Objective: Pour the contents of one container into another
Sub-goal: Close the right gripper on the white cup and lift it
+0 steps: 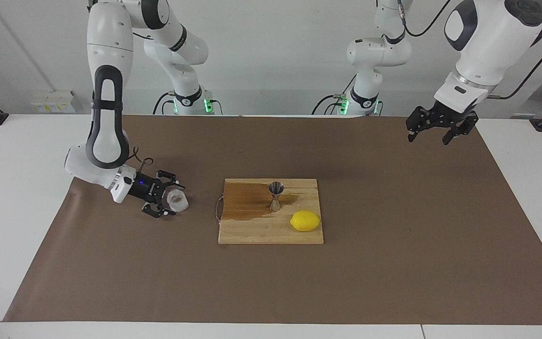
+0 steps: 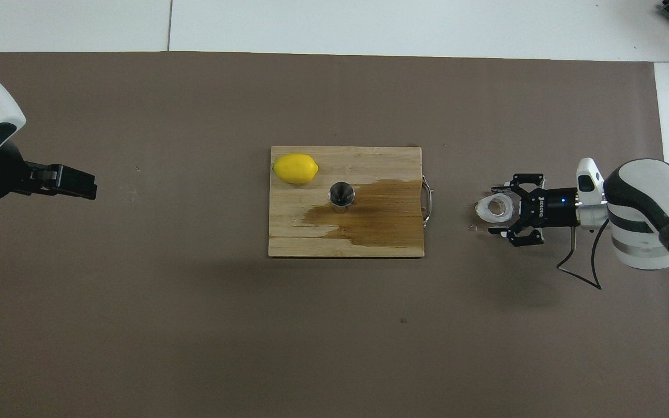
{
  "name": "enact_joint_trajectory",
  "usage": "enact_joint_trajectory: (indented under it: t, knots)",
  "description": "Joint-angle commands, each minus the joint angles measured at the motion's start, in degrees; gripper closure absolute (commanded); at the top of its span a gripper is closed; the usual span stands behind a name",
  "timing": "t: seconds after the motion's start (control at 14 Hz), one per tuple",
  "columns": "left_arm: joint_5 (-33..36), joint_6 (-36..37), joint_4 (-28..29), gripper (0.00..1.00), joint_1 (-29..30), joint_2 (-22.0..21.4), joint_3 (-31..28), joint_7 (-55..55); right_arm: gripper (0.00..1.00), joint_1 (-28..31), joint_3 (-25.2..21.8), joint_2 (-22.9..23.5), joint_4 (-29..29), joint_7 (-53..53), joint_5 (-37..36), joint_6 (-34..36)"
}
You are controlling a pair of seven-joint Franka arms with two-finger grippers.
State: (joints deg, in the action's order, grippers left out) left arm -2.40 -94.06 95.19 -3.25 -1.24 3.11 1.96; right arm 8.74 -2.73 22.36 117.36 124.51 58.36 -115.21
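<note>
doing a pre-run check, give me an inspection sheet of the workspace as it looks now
surface: brown mat over a white table; wooden cutting board at the middle, with a dark wet stain.
job's things: plastic cup on the mat toward the right arm's end; steel jigger upright on the board.
clutter: lemon on the board beside the jigger.
hands: right hand low, open around the cup; left hand waits raised over the mat, open.
cables: black cable looping from the right wrist.
surroundings: white wall; white box at the wall, black mounts at the table edges.
</note>
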Motion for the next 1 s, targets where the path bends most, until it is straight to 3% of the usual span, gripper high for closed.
enact_joint_trajectory:
  t: [0.0, 0.14, 0.29, 0.64, 0.93]
  knots:
    - [1.17, 2.21, -0.89, 0.00, 1.14, -0.17, 0.76, 2.17, 0.09, -0.92, 0.18, 0.05, 1.11, 4.15, 2.29, -4.91]
    - [1.17, 2.13, -0.89, 0.00, 1.14, -0.17, 0.76, 3.05, 0.38, -1.97, 0.18, 0.05, 1.90, 6.44, 2.37, -7.48]
    - [1.95, 1.95, -0.97, 0.00, 1.40, -0.08, 0.93, 3.23, 0.60, -2.24, 0.27, 0.05, 1.73, 6.45, 2.37, -7.49]
    - [1.87, 2.13, -0.71, 0.00, 2.55, -0.17, 2.60, 2.97, 0.62, -2.50, 0.53, -0.83, 1.12, 6.19, 4.04, -6.78]
    - [1.52, 1.60, -0.45, 0.00, 2.90, -0.08, 2.25, 2.70, 0.63, -4.59, 3.26, -4.59, 0.24, 0.59, 4.04, -9.23]
